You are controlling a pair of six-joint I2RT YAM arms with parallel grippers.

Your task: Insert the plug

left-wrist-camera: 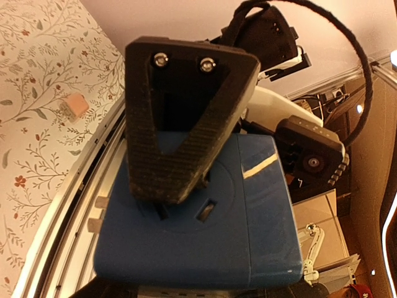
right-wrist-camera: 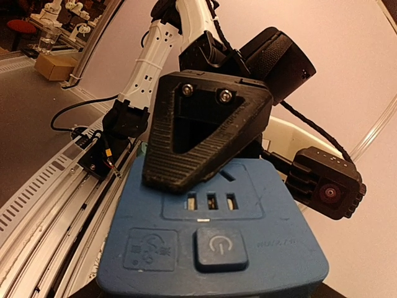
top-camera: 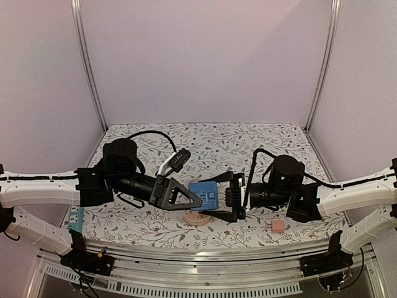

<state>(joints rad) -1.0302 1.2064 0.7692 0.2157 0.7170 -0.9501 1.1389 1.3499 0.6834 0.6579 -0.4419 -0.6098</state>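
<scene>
Held blue box (top-camera: 203,192) at frame centre in left jaws, clamped on it. Bracketed it from the right with right jaws; could not tell whether gripping. Saw wrist camera (top-camera: 175,160) just upper left of box, slanting up-right, on left arm (top-camera: 133,181).

Top view looks down from behind the table (top-camera: 248,139); both wrist views (very close) share the blue box (left-wrist-camera: 248,217).

A robotics lab is indicated: a white-walled cell (top-camera: 205,56) is framed by aluminium posts (top-camera: 87,62), and other robot arms (right-wrist-camera: 53,7) are seen beyond.
</scene>
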